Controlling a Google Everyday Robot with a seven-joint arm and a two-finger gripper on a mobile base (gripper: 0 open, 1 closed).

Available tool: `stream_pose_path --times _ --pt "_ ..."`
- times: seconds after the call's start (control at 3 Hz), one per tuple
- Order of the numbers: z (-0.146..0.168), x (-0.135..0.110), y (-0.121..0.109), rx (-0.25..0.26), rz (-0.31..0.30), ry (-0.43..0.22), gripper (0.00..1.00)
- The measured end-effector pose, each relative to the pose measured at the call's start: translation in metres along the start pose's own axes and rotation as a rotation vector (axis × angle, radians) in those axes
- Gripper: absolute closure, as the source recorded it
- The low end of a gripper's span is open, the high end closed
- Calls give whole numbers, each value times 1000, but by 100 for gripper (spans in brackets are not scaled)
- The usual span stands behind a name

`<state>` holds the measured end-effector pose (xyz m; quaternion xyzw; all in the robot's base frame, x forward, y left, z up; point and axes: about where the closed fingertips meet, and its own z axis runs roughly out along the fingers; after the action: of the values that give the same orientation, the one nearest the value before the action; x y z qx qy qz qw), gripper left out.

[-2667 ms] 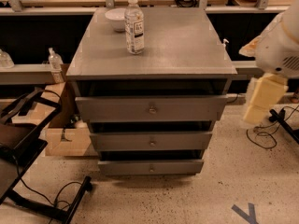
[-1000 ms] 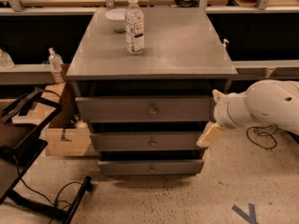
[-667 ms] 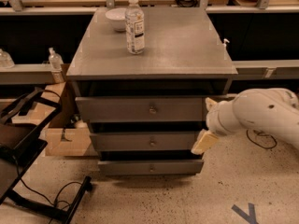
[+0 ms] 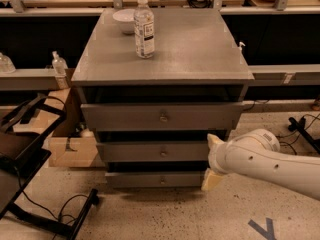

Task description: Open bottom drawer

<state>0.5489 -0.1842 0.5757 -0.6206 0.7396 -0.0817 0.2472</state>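
1. The bottom drawer (image 4: 145, 180) is the lowest of three grey metal fronts on the cabinet (image 4: 200, 49). It sits just above the speckled floor (image 4: 165, 214).
2. Its front is a flat, narrow grey strip, the shortest-looking of the three. A small round knob (image 4: 161, 180) sits at its centre.
3. A dark gap separates it from the middle drawer (image 4: 135, 152) above. The top drawer (image 4: 125, 117) is the widest.
4. The gripper (image 4: 210, 180) is a cream-coloured piece at the end of the white arm (image 4: 265, 161). It sits at the right end of the bottom drawer's front, well to the right of the knob. Contact with the front cannot be judged.
5. The gripper is open.
6. A water bottle (image 4: 144, 26) stands upright on the cabinet top, with a white bowl (image 4: 124, 20) just behind it.
7. About three seconds ago the arm was raised, off to the right of the cabinet near the top drawer's level.
8. A second ago the gripper was beside the middle drawer's right end. It has since come lower and a little further left.
9. The bottom drawer's front looks the same as before, and the bottle and bowl have not shifted.
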Motion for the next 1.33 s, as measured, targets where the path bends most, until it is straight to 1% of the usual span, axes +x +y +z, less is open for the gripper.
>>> stream_pose_path --times 0.33,0.67,1.0,1.33 --pt "46 14 8 7 -56 -19 0" --pt "98 26 14 6 -72 -52 0" --pt "99 25 14 5 -73 -52 0" --pt "130 9 39 -55 -141 -69 0"
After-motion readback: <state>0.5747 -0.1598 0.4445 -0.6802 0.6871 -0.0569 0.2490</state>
